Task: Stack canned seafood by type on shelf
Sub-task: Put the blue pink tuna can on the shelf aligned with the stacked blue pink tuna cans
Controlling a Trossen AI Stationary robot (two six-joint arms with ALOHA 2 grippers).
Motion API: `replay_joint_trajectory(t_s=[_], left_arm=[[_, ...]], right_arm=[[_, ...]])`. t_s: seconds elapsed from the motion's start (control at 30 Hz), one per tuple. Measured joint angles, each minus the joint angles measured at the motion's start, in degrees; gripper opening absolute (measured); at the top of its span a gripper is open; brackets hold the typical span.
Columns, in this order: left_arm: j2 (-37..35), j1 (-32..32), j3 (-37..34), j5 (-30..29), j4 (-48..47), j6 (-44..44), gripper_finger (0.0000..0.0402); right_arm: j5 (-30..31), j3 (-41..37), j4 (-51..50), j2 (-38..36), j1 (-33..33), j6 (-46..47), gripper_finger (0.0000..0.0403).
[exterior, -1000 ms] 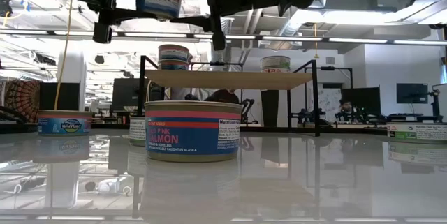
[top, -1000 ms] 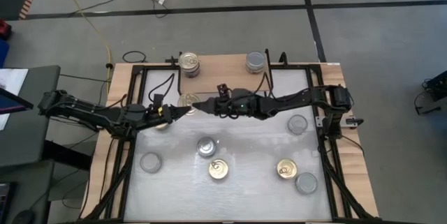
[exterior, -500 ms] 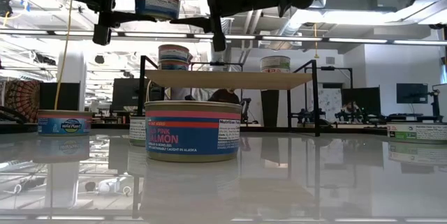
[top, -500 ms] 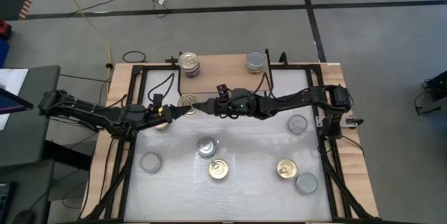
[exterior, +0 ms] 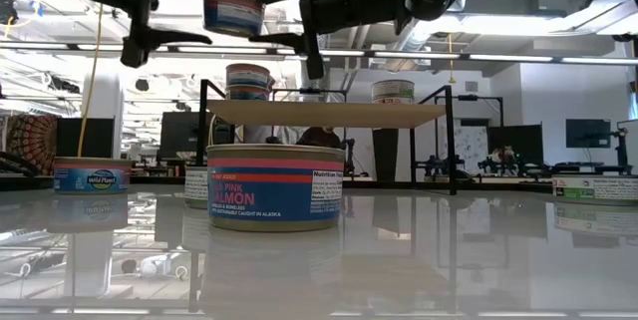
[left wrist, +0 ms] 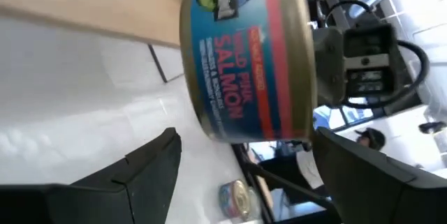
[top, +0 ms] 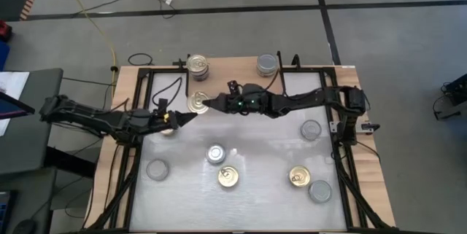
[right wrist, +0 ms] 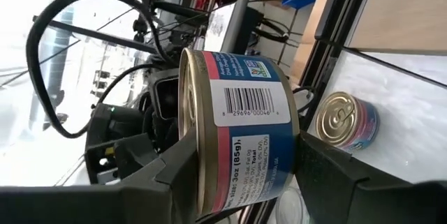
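Note:
A blue-and-red salmon can [exterior: 234,13] with a gold lid [top: 197,103] hangs in the air just in front of the shelf [top: 233,79], with my right gripper [right wrist: 244,155] shut on it. My left gripper [left wrist: 246,155] stands open just left of the can, its fingers on either side of it and clear of it. On the wooden shelf a stack of gold-lidded cans [top: 197,65] stands at the left and a silver-lidded can [top: 267,64] at the right. My right gripper pinches the can between its two fingers, one on the gold lid [right wrist: 187,155] and one on the bottom [right wrist: 299,147]. The fingers come level from the table's right. The can is lifted clear, lid up and slightly tilted.
Several more cans sit on the white tabletop: silver-lidded ones [top: 216,154] [top: 157,168] [top: 311,130] [top: 319,191] and gold-lidded ones [top: 228,178] [top: 299,177]. One can [top: 169,128] lies partly under the left arm. In the low view a salmon can [exterior: 275,188] stands close up.
My left gripper has opened and let go of the can, staying in place. My right gripper, still shut on the can, has swung a little toward the far edge and the shelf, and the can has tilted slightly.

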Motion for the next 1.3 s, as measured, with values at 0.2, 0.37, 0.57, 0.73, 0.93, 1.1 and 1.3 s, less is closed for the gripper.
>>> replay_joint_trajectory(t_s=[0.2, 0.37, 0.57, 0.73, 0.93, 1.1, 1.3], left_arm=[[-9.4, 0.0, 0.0, -2.3, -7.2, 12.1, 0.031], [-14.3, -1.2, 0.0, 0.1, -12.7, 23.2, 0.0309], [-14.9, -2.6, 0.0, 0.2, -17.6, 24.3, 0.0309], [-14.4, -2.6, 0.0, 0.2, -20.1, 21.4, 0.0309], [-14.4, -2.6, 0.0, 0.1, -20.7, 21.3, 0.0309], [-14.4, -2.6, 0.0, 0.1, -20.6, 21.3, 0.0309], [-14.4, -2.6, 0.0, -0.4, -20.6, 21.3, 0.0309]], right_arm=[[-2.5, 0.0, -1.3, -0.3, -2.0, 1.6, 0.0218], [-2.7, 0.0, -11.5, -3.8, -4.3, -0.5, 0.0218], [2.1, 0.0, -23.1, -8.2, -6.7, -3.2, 0.0218], [3.2, 1.9, -28.7, -6.8, -8.1, -1.8, 0.0218], [3.2, 6.4, -29.4, -2.9, -9.0, -1.7, 0.0218], [3.2, 8.4, -33.8, -1.9, -10.1, -1.0, 0.022], [3.7, 8.4, -35.6, -1.8, -10.7, 0.0, 0.0228]])
